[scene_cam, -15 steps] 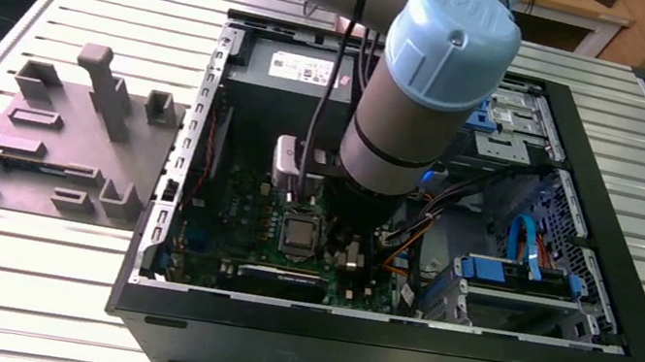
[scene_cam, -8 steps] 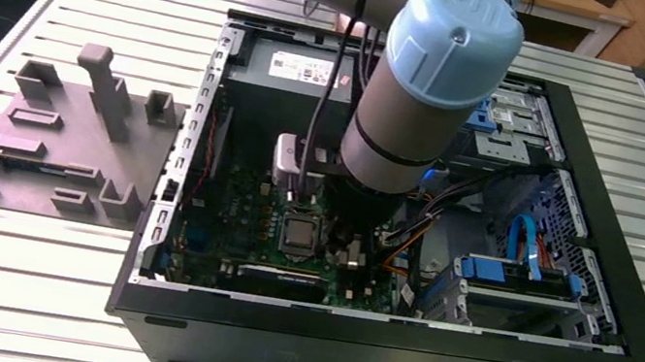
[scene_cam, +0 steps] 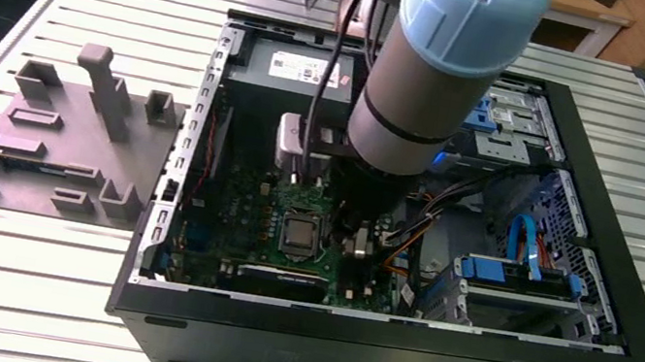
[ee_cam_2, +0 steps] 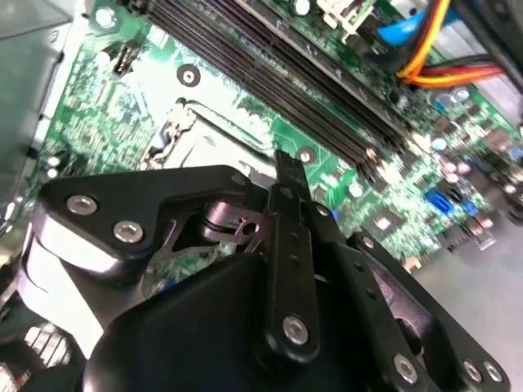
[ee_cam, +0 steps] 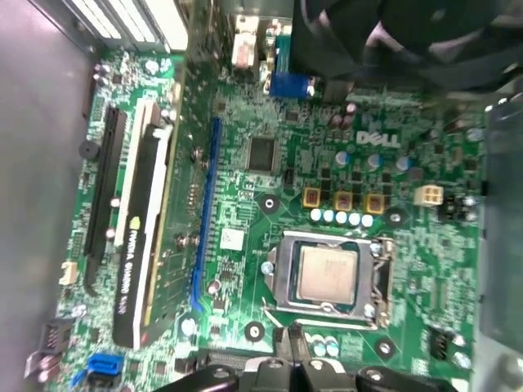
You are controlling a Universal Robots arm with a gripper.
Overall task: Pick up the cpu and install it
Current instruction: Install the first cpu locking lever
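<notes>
One cpu [ee_cam: 327, 273] seated in socket [ee_cam: 282, 282], apparently.

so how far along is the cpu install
Done: the cpu lies flat inside the socket frame on the motherboard. In hand: nothing visible; the gripper hangs beside the socket. Left: whether the retention bracket is latched is unclear.

We saw open room straight above the cpu [ee_cam: 327, 273] in its socket frame [ee_cam: 282, 278]; an upright graphics card [ee_cam: 143, 245] crowded one side, loose cables [scene_cam: 419, 232] another.
</notes>
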